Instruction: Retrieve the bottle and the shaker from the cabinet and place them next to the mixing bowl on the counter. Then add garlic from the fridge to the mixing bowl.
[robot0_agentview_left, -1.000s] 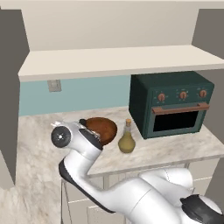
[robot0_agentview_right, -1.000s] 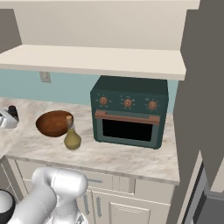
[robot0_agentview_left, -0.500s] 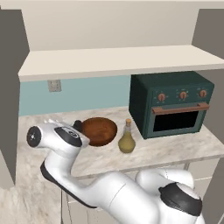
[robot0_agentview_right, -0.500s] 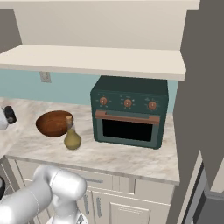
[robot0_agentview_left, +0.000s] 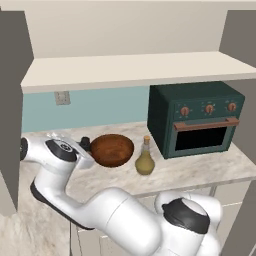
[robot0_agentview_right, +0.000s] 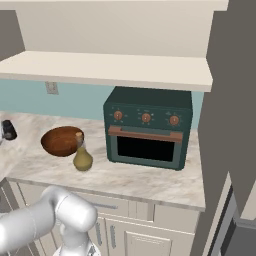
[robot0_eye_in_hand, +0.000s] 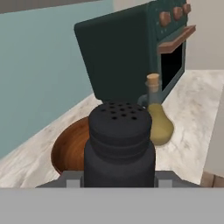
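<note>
One shaker (robot0_eye_in_hand: 119, 146), dark w/ a perforated top, is seen close up in the hand view, upright, pinched between the fingers of the gripper (robot0_eye_in_hand: 118, 178); only the grey finger bases are visible at either side of its body. In the left base view the same shaker (robot0_agentview_left: 85, 144) is glimpsed as a dark cap just beyond the white wrist, at the left rim of the bowl; in the right base view it (robot0_agentview_right: 8, 129) is seen at the far left edge, over the counter (robot0_agentview_right: 140, 177), apart from the bowl.

One mixing bowl (robot0_agentview_left: 112, 149), brown wood, is set on the marbled counter, approx. mid-way between the wall outlet (robot0_agentview_left: 62, 97) and the oven. One bottle (robot0_agentview_left: 145, 158), pear-shaped, olive-yellow w/ a cork stopper, is stood upright just beside the bowl on its oven side, nearer the counter's front edge. In the hand view the bowl (robot0_eye_in_hand: 72, 151) and bottle (robot0_eye_in_hand: 156, 118) are seen behind the shaker.

One toaster oven (robot0_agentview_left: 198, 117), dark green, w/ three copper knobs and one copper handle bar, is placed at the counter's right end against the teal backsplash. One pale shelf (robot0_agentview_left: 130, 67) is seen overhead. Cabinet fronts (robot0_agentview_right: 145, 235) w/ three bar handles are seen below the counter in the right base view.
</note>
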